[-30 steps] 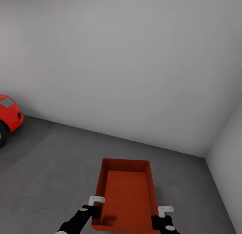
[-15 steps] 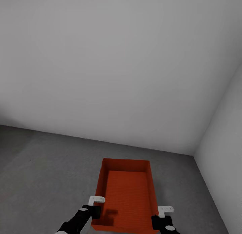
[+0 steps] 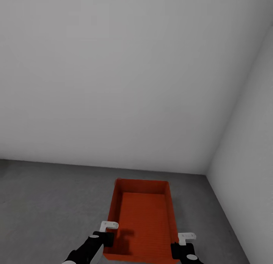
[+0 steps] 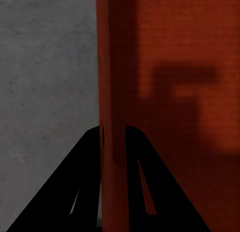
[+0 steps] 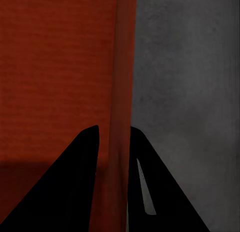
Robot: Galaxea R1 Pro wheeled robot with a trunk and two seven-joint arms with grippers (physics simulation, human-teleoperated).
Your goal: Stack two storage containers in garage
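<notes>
We carry one storage container over the grey floor; its near end is just in view. Our left tool pinches its left wall, our right tool its right wall. White walls meet beyond the container.

Place: bare garage corner
Walls: plain white wall fills the upper frame
Floor: dark grey mottled concrete floor, lower frame
</notes>
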